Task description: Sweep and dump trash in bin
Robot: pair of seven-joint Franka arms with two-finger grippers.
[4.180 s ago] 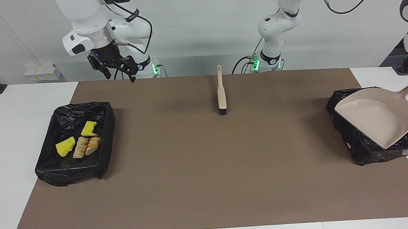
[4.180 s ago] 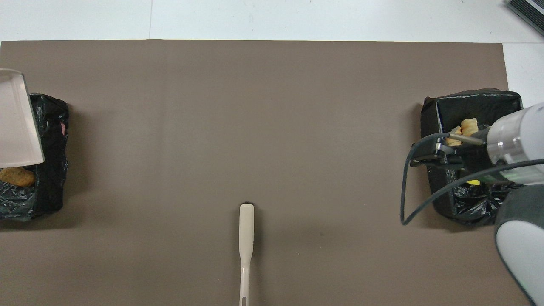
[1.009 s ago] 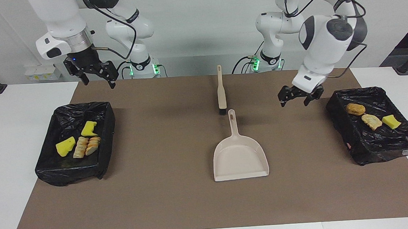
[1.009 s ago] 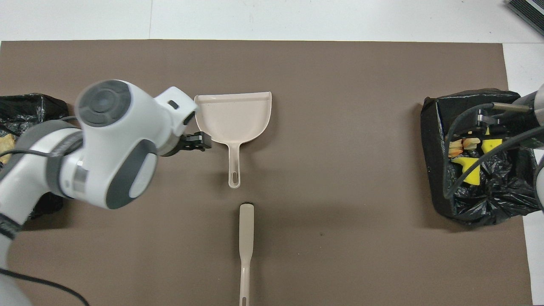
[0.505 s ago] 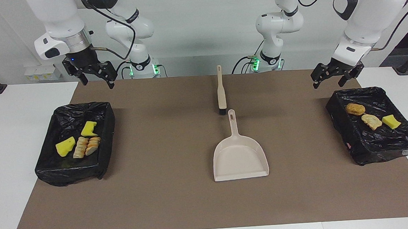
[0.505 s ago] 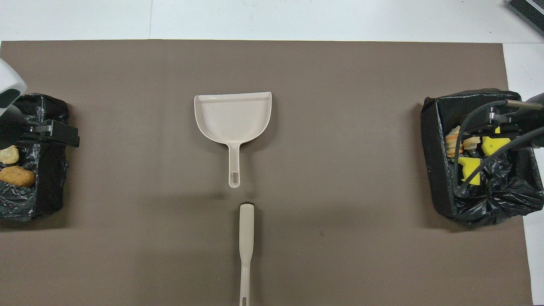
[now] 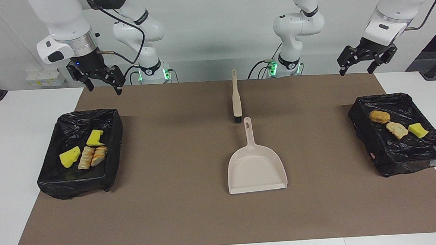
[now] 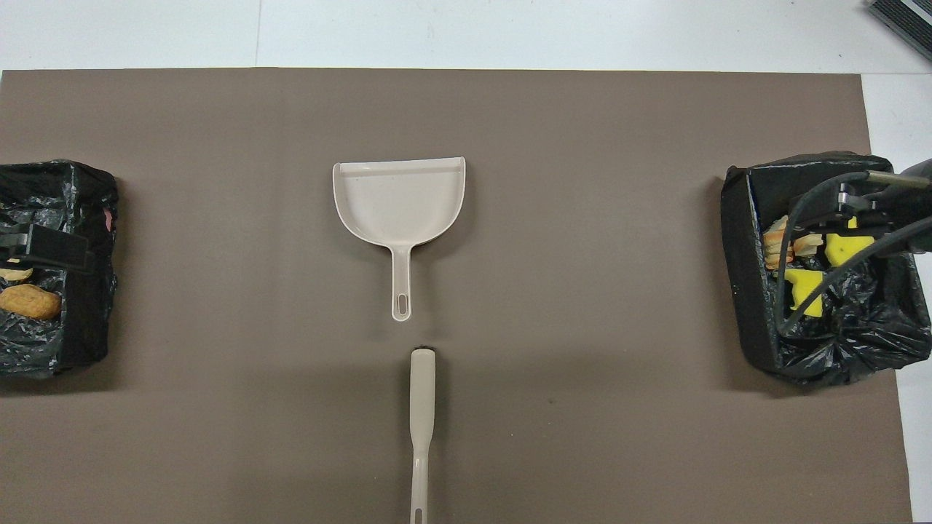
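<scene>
The trash lies in two black-lined bins. The bin (image 7: 112, 143) at the right arm's end holds two yellow sponge pieces (image 7: 70, 157) and bread-like lumps (image 7: 93, 156). The bin (image 7: 364, 129) at the left arm's end holds two tan lumps (image 7: 379, 116) and a yellow-green sponge piece (image 7: 417, 130). The beige dustpan (image 7: 255, 165) lies flat mid-mat, its handle toward the robots. The brush (image 7: 236, 99) lies just nearer to the robots. My right gripper (image 7: 104, 87) is open and empty, raised over the mat's corner. My left gripper (image 7: 357, 69) is open and empty, raised over the other corner.
A brown mat (image 7: 189, 213) covers most of the white table (image 7: 12, 111). In the overhead view the dustpan (image 8: 399, 200), the brush (image 8: 421, 407) and both bins (image 8: 743, 291) (image 8: 95, 320) show, with the grippers partly covering the bins.
Four seconds ago my left gripper held the dustpan tipped over its bin. The dustpan now lies on the mat, and the left gripper has risen away toward its own end. The right arm barely moved.
</scene>
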